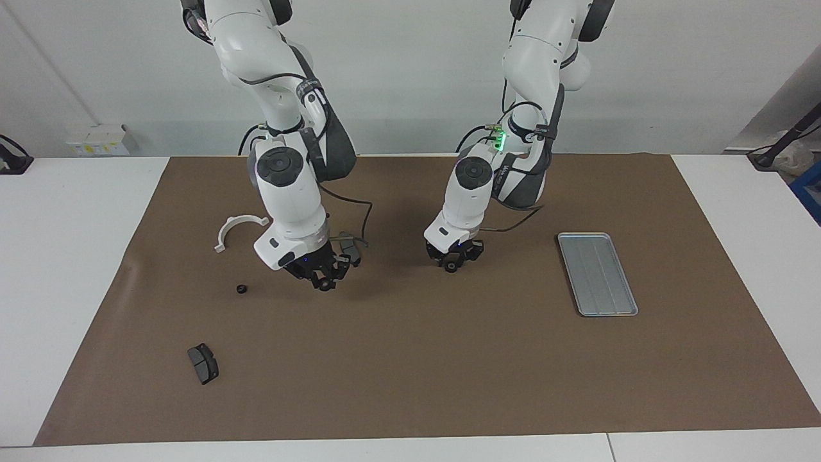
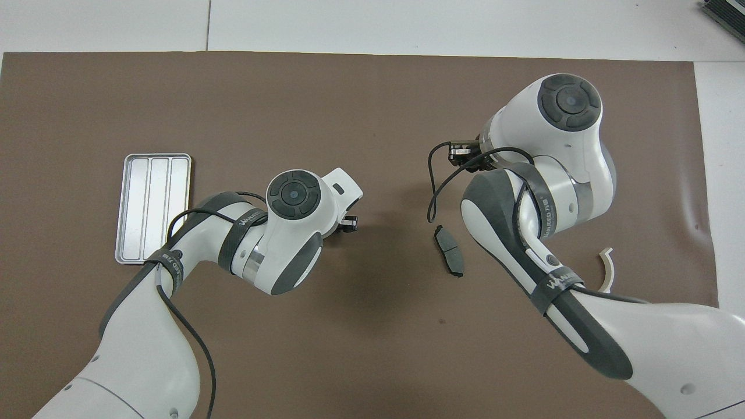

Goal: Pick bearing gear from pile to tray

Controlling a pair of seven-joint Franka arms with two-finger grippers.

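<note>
Grippers hang low over the brown mat (image 1: 410, 359), both near the middle of the table; the right gripper (image 1: 324, 280) is tilted, and a small black ring seems to sit between its fingertips, but I cannot tell if the fingers really pinch it or only stand around it; the left gripper (image 1: 453, 262) also shows a small black round part at its tips, and how far its fingers are apart I cannot tell.

One loose black ring (image 1: 242, 289) lies on the mat toward the right arm's end, apart from both grippers; the white half-ring bracket (image 1: 236, 229) lies nearer to the robots than this ring; one dark grey brake pad (image 1: 203, 363) lies farther from the robots; a second brake pad (image 2: 449, 250) lies just beside the right arm's wrist.

The silver tray (image 1: 597, 274) rests flat toward the left arm's end, and no part is in it.
</note>
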